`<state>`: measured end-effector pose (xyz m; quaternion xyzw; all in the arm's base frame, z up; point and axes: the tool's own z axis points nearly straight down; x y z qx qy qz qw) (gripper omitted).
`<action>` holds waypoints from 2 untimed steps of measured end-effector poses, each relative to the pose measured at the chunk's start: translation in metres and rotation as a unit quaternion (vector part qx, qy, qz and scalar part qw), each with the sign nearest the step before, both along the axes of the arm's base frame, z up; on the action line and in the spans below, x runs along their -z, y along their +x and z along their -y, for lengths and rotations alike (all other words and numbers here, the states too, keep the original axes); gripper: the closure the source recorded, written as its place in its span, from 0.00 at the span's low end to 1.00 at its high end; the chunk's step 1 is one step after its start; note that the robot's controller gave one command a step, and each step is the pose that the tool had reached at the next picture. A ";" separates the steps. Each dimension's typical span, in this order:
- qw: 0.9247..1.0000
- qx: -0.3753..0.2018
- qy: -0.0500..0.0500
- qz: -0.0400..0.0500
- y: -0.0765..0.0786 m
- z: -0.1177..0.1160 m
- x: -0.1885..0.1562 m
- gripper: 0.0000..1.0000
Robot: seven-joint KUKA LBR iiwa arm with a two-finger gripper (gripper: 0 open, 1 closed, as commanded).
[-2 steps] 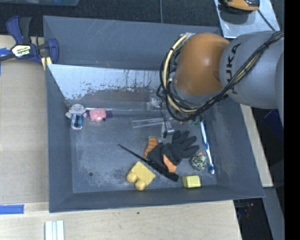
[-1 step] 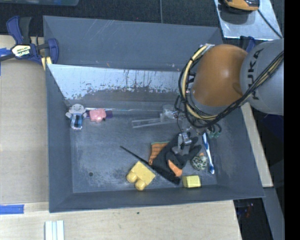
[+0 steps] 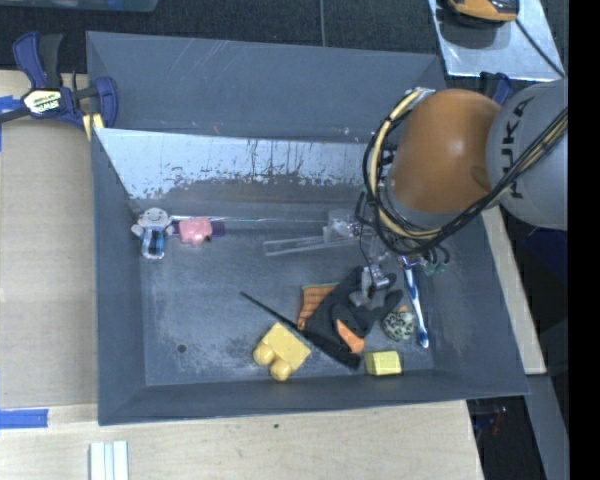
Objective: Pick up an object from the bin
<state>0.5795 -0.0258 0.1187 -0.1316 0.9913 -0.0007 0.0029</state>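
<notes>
Arm (image 3: 445, 153) above grey bin (image 3: 280, 88) holding yellow block (image 3: 281, 352), toothbrush (image 3: 414, 306), pink toy (image 3: 194, 231).

The grey metal bin (image 3: 210, 298) has a scuffed floor. Near its front wall lies a crumpled black-and-orange cloth (image 3: 325, 330). A yellow block (image 3: 280, 352) sits just left of the cloth, at its edge, and a small yellow cube (image 3: 383, 363) sits just right of its lower corner. An orange part (image 3: 315, 303) lies at the cloth's upper edge. To its right are a speckled lump (image 3: 398, 323) and a blue toothbrush (image 3: 416, 313). Well up and left of the cloth, by the back wall, lie a pink thing (image 3: 195, 231) and a small blue-and-white figure (image 3: 153, 234). Above the cloth lies a clear plastic piece (image 3: 305, 238).
</notes>
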 end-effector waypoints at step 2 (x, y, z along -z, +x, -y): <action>0.990 -0.139 -0.001 0.007 0.000 0.021 0.046 1.00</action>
